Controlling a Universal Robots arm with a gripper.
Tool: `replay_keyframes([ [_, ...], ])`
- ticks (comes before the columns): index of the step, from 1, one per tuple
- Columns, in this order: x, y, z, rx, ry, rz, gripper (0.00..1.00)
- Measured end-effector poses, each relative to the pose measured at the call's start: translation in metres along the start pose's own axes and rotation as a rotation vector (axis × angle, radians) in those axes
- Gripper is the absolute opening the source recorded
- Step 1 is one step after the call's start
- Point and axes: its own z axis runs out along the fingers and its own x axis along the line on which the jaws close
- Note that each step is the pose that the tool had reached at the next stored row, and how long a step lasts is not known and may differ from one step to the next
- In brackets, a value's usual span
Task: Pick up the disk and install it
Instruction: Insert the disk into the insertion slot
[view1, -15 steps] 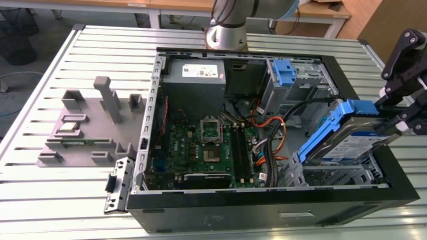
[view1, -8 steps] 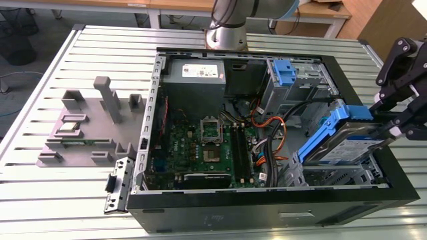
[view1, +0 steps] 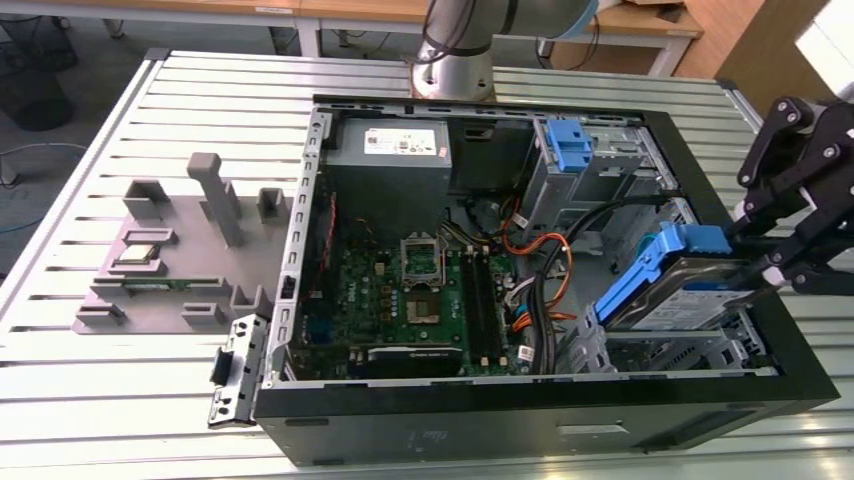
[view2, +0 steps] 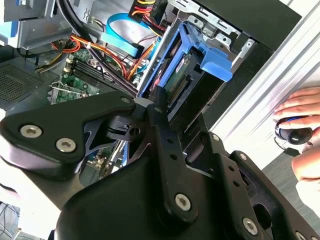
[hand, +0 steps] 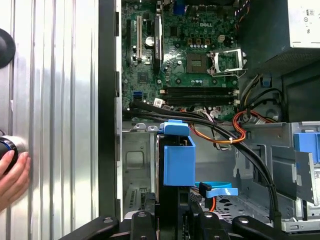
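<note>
The disk (view1: 678, 288), a silver drive framed by a blue bracket, hangs tilted over the drive bay (view1: 681, 352) at the front corner of the open computer case on the exterior view's right. My gripper (view1: 765, 266) is opening at the disk's raised end, reaching in from beyond the case's wall. In the second wrist view the black fingers (view2: 161, 111) are at the disk (view2: 186, 75) just behind its blue tab. In the first wrist view the blue bracket (hand: 178, 159) stands straight ahead of the gripper (hand: 172, 216), above the metal bay.
Black and orange cables (view1: 554, 255) run beside the bay. The motherboard (view1: 414, 290), a grey power supply (view1: 390, 142) and a tall blue latch (view1: 567, 146) fill the case. A grey fixture (view1: 174, 262) sits on the slatted table. A person's hand (view2: 301, 107) rests outside the case.
</note>
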Motion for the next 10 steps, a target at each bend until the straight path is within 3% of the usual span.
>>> replay_keyframes([
  [10,0.0016,-0.0012,0.0181,0.0000,0.0001,0.000,0.35],
])
